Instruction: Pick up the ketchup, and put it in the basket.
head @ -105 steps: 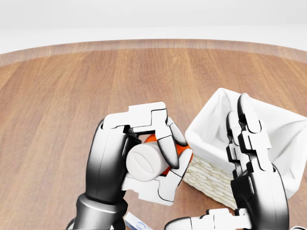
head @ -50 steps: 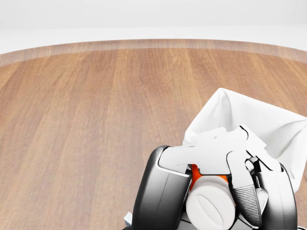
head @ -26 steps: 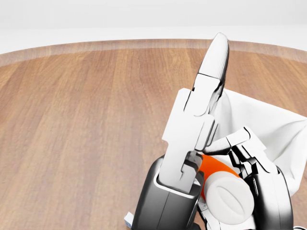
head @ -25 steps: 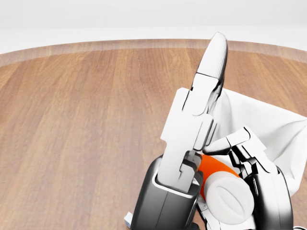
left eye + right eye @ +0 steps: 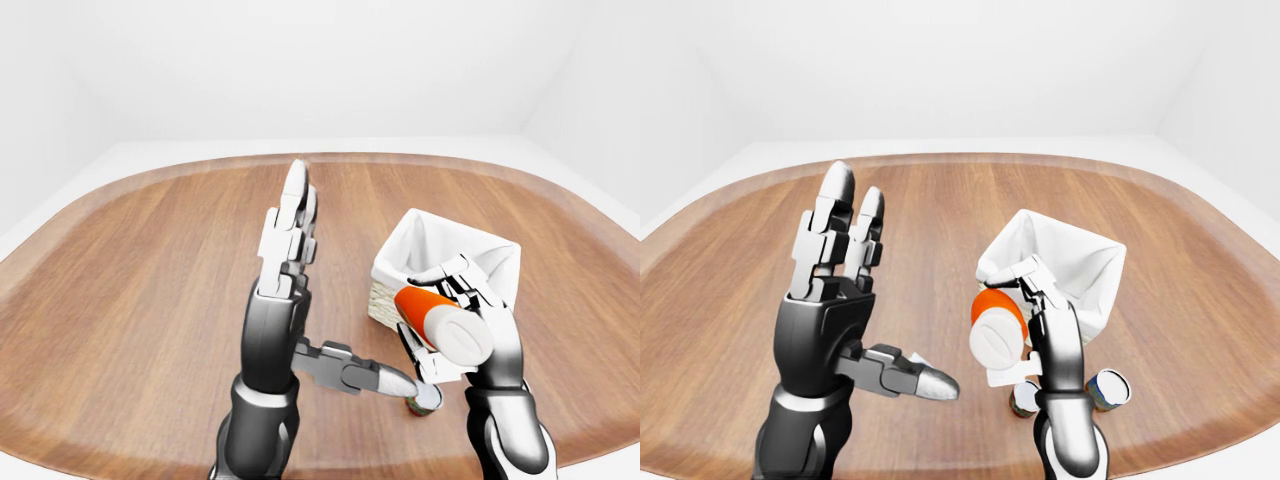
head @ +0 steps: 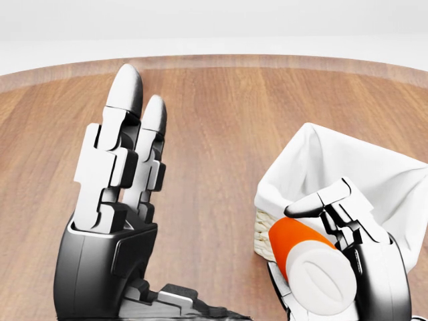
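Your right hand (image 6: 348, 247) was closed around the ketchup (image 6: 311, 264). The bottle was red with a white cap, and the cap pointed at the camera in the head view. You held it up in the air, just beside the basket (image 5: 445, 250), at the basket's near edge. It was not inside. The basket was woven and had a white cloth (image 6: 348, 167) in it. Your left hand (image 6: 117, 194) was empty, with its fingers (image 6: 124, 100) straight up and spread and the thumb sticking out to the right. It stood well apart from the ketchup. Two small cans (image 5: 1108, 388) sat on the round wooden table (image 5: 150, 260), low in the right-eye view.
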